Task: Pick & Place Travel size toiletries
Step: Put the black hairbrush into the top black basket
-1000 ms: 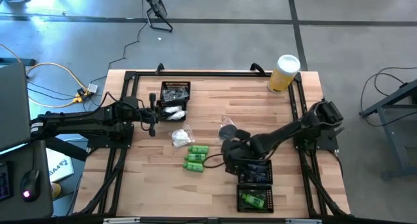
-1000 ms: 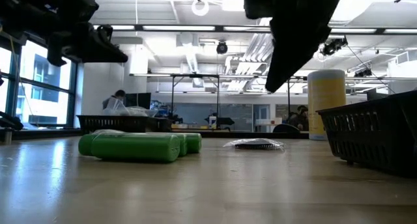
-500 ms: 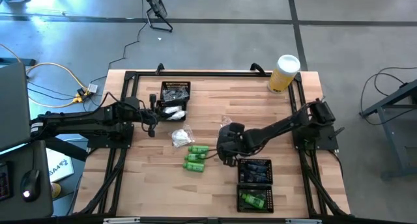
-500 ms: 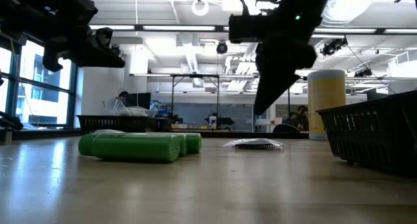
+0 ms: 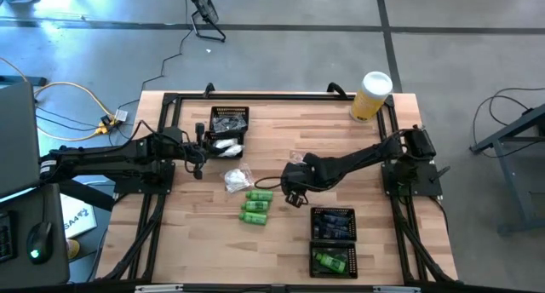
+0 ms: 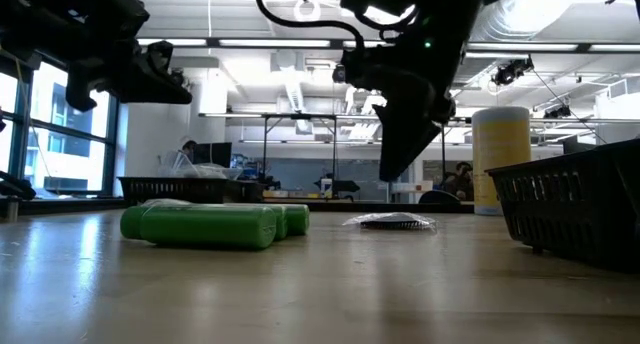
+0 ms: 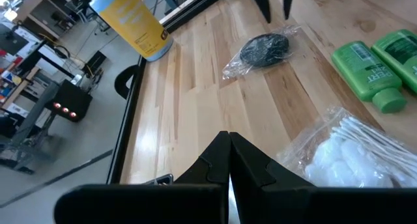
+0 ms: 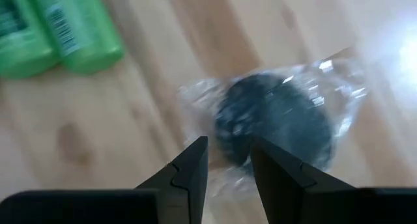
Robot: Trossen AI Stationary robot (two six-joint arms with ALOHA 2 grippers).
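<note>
Two claws are showing on your desk point(image 5: 341, 131). Your right claw point(image 8: 228, 160) is hanging above the middle of the desk, over a round dark case in a clear wrapper point(image 8: 277, 123). Its fingers are standing a little apart and are holding nothing; in the right wrist view the case is lying just past the fingertips, on the wood. In the low view this claw is pointing down above the wrapped case point(image 6: 390, 221), not touching it.

Your left claw point(image 7: 228, 149) is waiting near the left edge of the desk, beside the far-left mesh tray point(image 5: 228, 123), with its fingers pressed together and empty.

Three green bottles point(image 5: 255, 205) are lying side by side on the desk, near the middle, a little toward the near edge and toward the left of the right claw. A crinkly white packet point(image 5: 238, 180) is lying just beside them, toward the left edge; in the left wrist view it is showing cotton swabs and pads inside.

The second mesh tray point(image 5: 333, 240) is sitting at the near edge, right of the middle. It is holding dark items in its far part and a green bottle in its near part.

A yellow cylinder with a white lid point(image 5: 372, 95) is standing upright near the far right corner of the desk.
</note>
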